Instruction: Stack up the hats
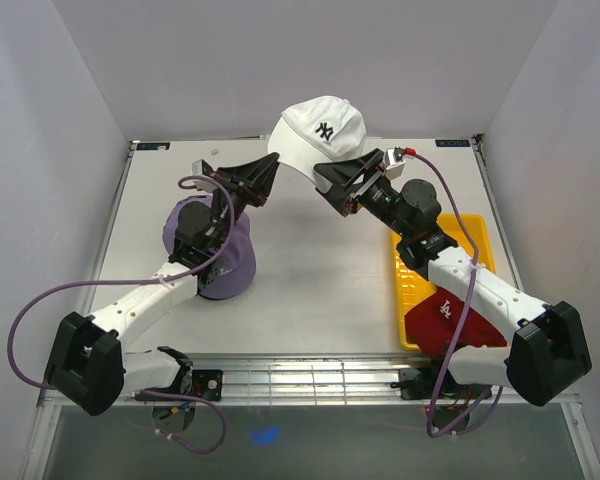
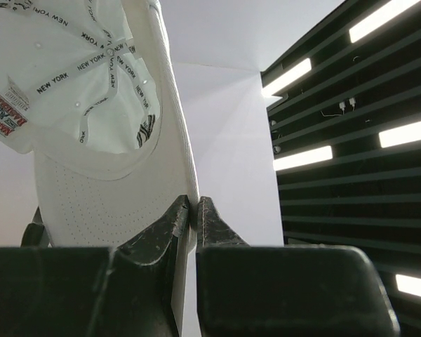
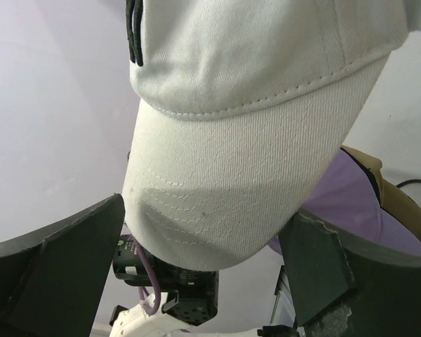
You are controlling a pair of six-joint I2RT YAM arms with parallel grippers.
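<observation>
Left pincer [image 2: 194,203] clamps the white cap [image 1: 325,125] by its brim edge, held aloft back-right of the lavender cap [image 1: 238,262]; right pincer [image 3: 207,214] gapes around the brim, so close it squarely before left lets go.

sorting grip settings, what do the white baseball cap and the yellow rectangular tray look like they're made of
The white baseball cap looks like woven cotton twill, matte: fine weave and stitching rows show on the brim, and printed seam tape runs inside the crown. The yellow rectangular tray is probably moulded plastic, smooth: even colour and a raised rim, though it is too distant to be sure.
</observation>
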